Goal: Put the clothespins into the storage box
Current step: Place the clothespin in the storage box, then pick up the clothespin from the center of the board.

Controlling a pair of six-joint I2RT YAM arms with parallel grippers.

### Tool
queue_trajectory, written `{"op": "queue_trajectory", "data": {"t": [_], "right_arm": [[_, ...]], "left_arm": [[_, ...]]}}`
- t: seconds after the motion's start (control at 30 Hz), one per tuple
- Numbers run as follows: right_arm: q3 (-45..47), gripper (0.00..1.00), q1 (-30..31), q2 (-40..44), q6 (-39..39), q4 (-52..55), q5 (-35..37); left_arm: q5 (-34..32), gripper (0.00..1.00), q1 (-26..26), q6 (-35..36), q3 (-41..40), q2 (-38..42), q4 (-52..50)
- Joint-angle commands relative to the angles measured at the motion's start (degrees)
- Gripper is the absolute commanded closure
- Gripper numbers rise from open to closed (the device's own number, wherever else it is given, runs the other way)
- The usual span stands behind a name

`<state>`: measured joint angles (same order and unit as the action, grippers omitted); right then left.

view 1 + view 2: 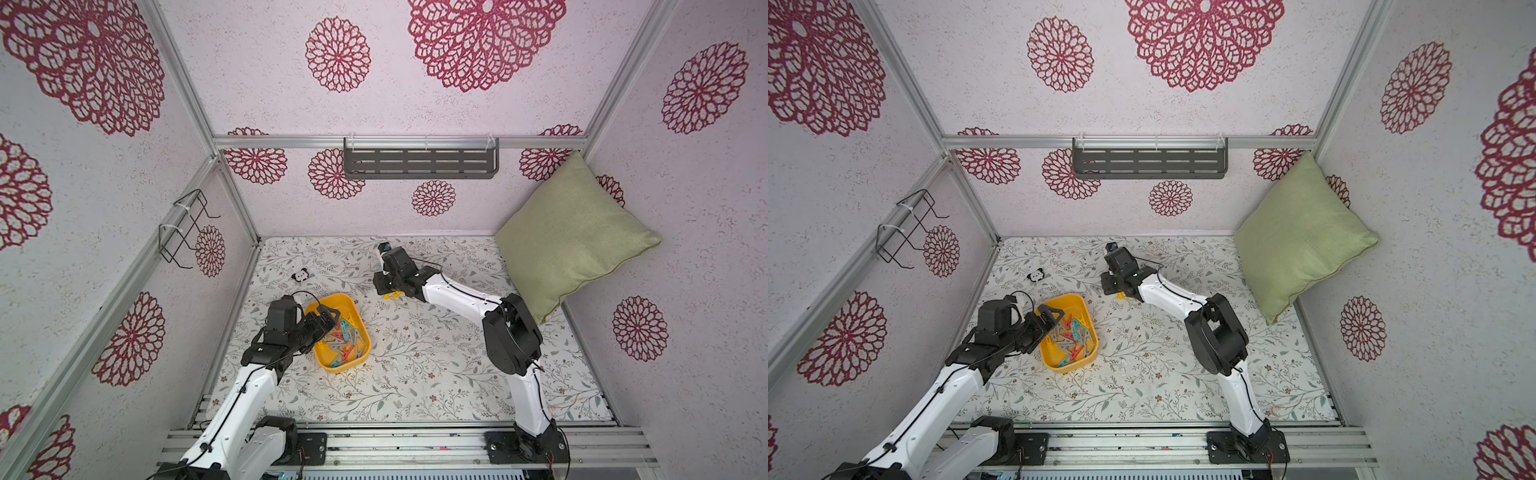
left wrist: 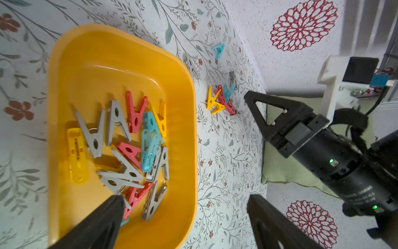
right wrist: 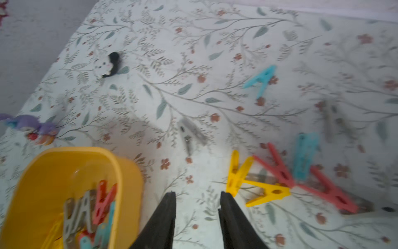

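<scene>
Clothespins (image 2: 133, 148) partly boxed, both grippers empty

Grey, red, teal and yellow clothespins lie heaped in the yellow storage box (image 2: 97, 71) on the floral table (image 1: 415, 365). The left gripper (image 2: 184, 197) hovers over the box, jaws spread wide, holding nothing. Loose clothespins (image 3: 280, 172) cluster on the table near the box, with a teal one (image 3: 261, 80) and a grey one (image 3: 190, 133) lying apart. The right gripper (image 3: 197, 194) moves above the table near the yellow pair (image 3: 254, 185), jaws parted and empty.

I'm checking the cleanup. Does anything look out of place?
Yes: several clothespins lie loose on the table beside the box, not in it. A panda toy and a purple plush also sit there.
</scene>
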<state>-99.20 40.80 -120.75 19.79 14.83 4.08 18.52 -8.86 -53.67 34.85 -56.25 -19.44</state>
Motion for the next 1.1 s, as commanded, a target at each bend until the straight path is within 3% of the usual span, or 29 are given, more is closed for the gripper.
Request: {"op": "queue_trajectory", "data": {"t": [0.0,0.3,0.63,1.0,1.07], "right_arm": [[-1.02,0.57,-2.97,0.48,-2.10,1.29,4.56],[-10.03,0.53,-7.69,-9.81,-3.66,5.13,3.74],[-22.15,0.50,-7.97,-19.80,-4.14,10.31,4.32],[-25.76,0.76,-8.14,-22.17,-3.83,12.32,5.70],[-25.78,0.76,-8.14,-22.00,-3.81,12.46,5.75]], "left_arm": [[-2.49,0.03,-2.91,-1.16,2.40,-2.63,4.83],[-4.43,0.03,-9.30,-1.44,6.52,-10.98,8.35],[-4.50,0.03,-10.78,-1.36,7.34,-14.94,10.13],[-4.33,0.03,-10.87,-1.35,6.72,-14.95,10.38],[-4.29,0.03,-10.92,-1.50,6.51,-14.77,10.39]]}}
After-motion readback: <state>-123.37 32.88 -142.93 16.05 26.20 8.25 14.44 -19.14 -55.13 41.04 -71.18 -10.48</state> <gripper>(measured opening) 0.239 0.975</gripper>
